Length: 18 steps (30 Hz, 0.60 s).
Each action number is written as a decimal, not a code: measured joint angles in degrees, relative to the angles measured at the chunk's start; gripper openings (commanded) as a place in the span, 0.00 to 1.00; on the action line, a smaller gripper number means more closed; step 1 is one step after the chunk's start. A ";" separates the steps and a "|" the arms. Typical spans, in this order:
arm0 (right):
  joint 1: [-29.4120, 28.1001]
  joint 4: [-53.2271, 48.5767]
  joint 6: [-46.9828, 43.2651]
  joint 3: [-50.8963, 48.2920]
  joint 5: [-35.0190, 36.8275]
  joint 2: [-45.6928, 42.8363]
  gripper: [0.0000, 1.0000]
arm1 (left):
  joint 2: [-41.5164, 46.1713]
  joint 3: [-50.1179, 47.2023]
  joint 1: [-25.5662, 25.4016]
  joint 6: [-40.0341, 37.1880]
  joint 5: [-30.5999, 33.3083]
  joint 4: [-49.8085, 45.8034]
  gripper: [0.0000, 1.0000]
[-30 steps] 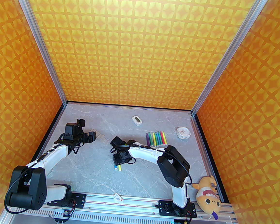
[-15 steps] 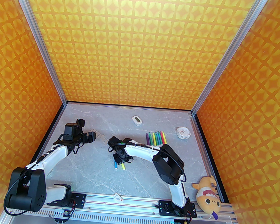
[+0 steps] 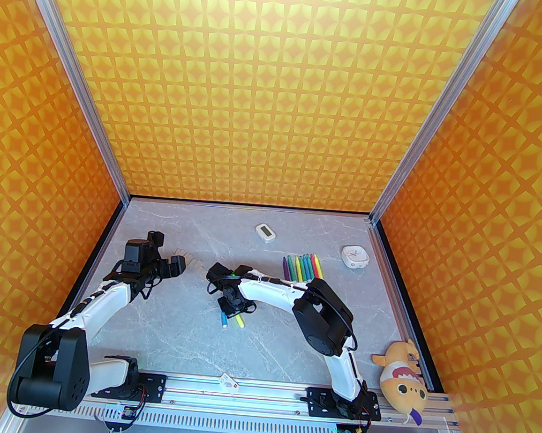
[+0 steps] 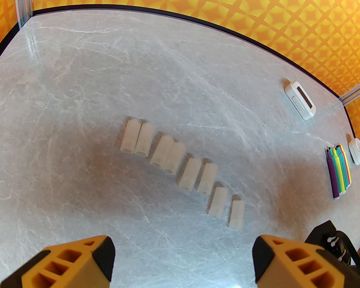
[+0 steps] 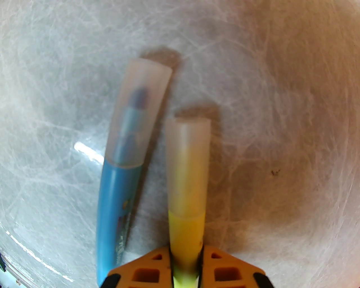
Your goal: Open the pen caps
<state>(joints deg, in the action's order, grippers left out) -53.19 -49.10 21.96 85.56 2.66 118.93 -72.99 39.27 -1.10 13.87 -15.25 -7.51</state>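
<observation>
Clamping right gripper point(image 5: 185, 263) on yellow pen point(image 5: 187, 233) at its barrel, middle of worktop point(image 3: 171, 338), beside blue pen point(image 5: 112, 202). Hovering left gripper point(image 4: 182, 253), jaws wide apart, over loose caps point(image 4: 180, 168) nearer left edge. Likely handling light, stiff, slippery; pinching yellow pen around its barrel.

Marble table point(image 3: 287, 348), pens point(image 3: 302, 269), loose pen caps point(image 4: 189, 174) (translucent), timer point(image 3: 265, 232), clock point(image 3: 354, 256)

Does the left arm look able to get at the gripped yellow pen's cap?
Probably yes: the cap juts free past the right fingers and the left fingers stand open, though the blue pen lies close beside.
</observation>
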 measured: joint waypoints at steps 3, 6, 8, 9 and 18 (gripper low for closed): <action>1.75 4.26 -0.66 -3.80 -1.16 -2.49 0.00 | -0.02 0.00 0.00 0.02 -2.27 0.96 0.83; 4.00 10.62 -1.66 -10.51 -1.64 -7.23 0.00 | -0.42 0.00 -0.09 0.07 -5.81 2.29 0.82; 6.12 15.67 -2.03 -16.39 -3.41 -12.70 0.00 | -1.25 0.00 -0.63 0.55 -8.41 3.56 0.82; 6.95 17.57 -2.14 -18.27 -4.31 -14.95 0.00 | -1.70 -0.02 -1.01 0.83 -9.40 4.26 0.81; 9.99 31.04 -3.96 -22.86 -10.12 -25.33 0.00 | -7.91 1.92 -9.22 3.67 -20.15 10.03 0.74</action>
<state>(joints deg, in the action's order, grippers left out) -43.20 -18.06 18.00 62.70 -7.46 93.60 -80.90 41.19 -10.33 17.54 -35.40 2.52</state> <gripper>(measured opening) 0.143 0.756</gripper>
